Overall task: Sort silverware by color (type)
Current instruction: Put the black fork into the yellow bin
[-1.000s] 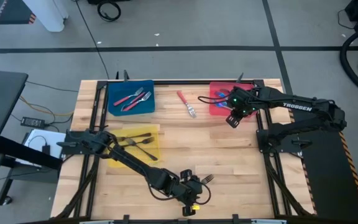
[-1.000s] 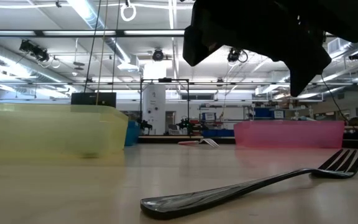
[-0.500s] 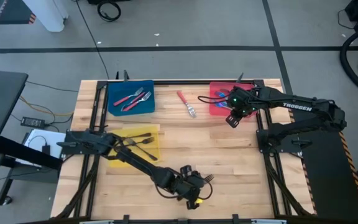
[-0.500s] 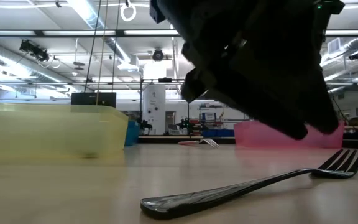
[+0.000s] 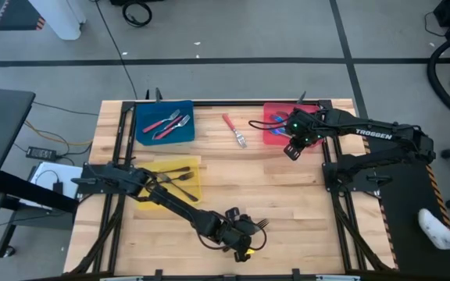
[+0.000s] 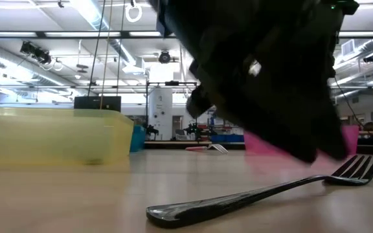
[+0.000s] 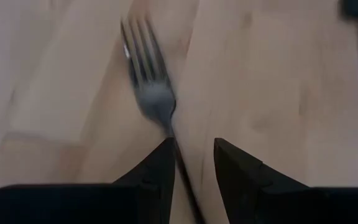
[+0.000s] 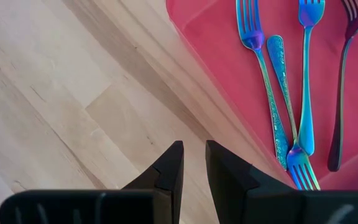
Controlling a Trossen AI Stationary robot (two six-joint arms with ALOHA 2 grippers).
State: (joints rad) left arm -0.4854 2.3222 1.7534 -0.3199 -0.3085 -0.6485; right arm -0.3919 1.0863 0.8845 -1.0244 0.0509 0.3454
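A dark fork (image 6: 238, 197) lies flat on the wooden table near its front edge, tines (image 5: 261, 224) toward the right. My left gripper (image 5: 247, 232) hangs low over it, open. In the left wrist view the fork's neck (image 7: 169, 127) runs between the two fingertips (image 7: 191, 146), and no touch shows. My right gripper (image 5: 291, 151) waits above the bare table beside the red tray (image 5: 276, 136), its fingers (image 8: 193, 149) a narrow gap apart with nothing between them. Blue forks (image 8: 278, 118) lie in that tray.
A blue tray (image 5: 143, 133) at the far left holds red-handled forks (image 5: 166, 122). A yellow tray (image 5: 151, 168) at the left holds dark forks (image 5: 180, 176). One red-handled fork (image 5: 234, 129) lies on the table between the blue and red trays. A person's shoe (image 5: 436, 229) shows on the floor at the right.
My left gripper has sunk toward the dark fork and tipped a little, coming close over its handle. The fork has stayed where it was.
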